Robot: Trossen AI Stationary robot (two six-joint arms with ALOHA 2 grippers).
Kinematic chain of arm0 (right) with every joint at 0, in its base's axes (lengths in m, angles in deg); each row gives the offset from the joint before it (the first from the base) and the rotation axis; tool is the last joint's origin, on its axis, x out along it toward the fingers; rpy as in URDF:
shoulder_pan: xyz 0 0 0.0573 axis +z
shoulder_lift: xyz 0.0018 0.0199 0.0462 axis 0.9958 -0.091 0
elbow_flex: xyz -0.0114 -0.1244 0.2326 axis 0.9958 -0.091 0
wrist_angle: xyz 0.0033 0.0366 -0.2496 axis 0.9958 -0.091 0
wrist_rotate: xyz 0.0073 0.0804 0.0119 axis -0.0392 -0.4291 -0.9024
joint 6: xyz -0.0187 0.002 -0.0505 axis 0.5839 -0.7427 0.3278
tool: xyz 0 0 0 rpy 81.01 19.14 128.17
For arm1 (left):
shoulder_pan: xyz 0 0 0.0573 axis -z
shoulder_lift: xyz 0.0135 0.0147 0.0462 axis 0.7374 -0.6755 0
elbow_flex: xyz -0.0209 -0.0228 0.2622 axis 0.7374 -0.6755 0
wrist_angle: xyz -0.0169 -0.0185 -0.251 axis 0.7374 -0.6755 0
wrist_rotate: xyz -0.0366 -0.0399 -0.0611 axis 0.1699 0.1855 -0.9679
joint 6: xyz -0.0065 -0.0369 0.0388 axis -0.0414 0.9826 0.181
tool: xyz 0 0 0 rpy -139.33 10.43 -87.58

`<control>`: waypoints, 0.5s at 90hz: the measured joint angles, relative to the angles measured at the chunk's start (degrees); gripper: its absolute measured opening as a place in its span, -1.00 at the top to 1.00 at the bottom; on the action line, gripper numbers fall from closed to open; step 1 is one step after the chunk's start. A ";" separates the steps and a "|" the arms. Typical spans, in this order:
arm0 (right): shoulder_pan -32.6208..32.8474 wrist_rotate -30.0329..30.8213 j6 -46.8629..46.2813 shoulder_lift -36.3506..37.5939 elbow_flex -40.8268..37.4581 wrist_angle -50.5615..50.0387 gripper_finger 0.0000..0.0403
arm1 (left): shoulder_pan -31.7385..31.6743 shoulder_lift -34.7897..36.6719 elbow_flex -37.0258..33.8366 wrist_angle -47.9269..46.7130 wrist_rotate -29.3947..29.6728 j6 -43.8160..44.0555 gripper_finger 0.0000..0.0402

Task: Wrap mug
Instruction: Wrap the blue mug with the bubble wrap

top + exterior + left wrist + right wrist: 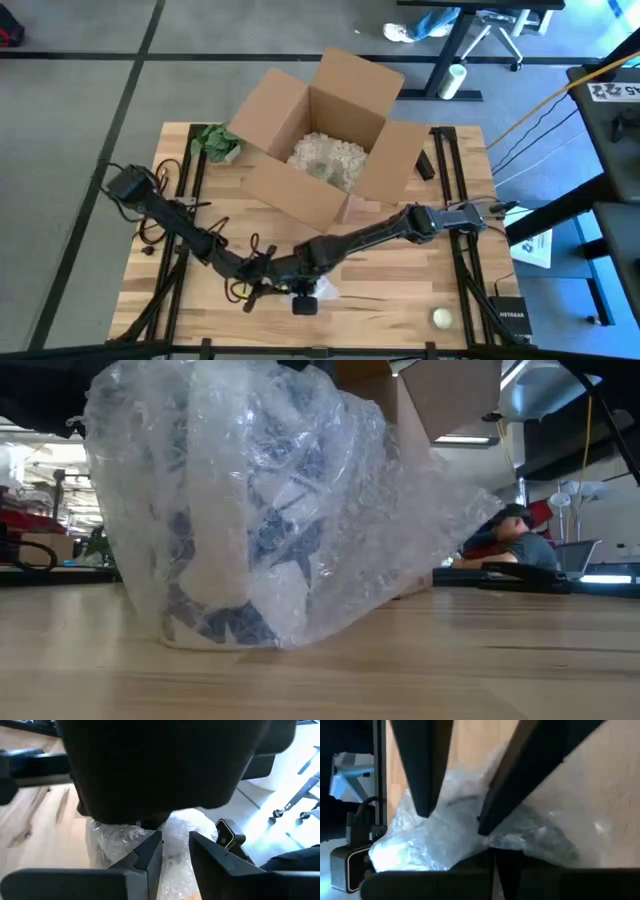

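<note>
**Mug mostly wrapped, loose tail left**

High view: both arms meet at the table's (pixel 400 280) near edge, hiding the mug.

Low view: the mug (pixel 215 520) stands upright in bubble wrap (pixel 400 510), its loose tail probably needing tucking next.

Wrist views: left gripper (pixel 175 852) slightly spread; right gripper (pixel 455 812) spread over the wrap.
</note>
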 joint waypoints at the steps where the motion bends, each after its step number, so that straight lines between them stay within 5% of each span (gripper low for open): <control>1: 0.00 0.23 -0.13 0.19 -0.01 -0.26 1.00 | 0.00 -0.01 0.00 -0.02 -0.02 0.06 0.60; 45: 1.05 4.26 -3.10 6.62 0.04 -2.38 1.00 | 0.00 1.02 -0.19 -0.43 -0.30 -2.07 0.60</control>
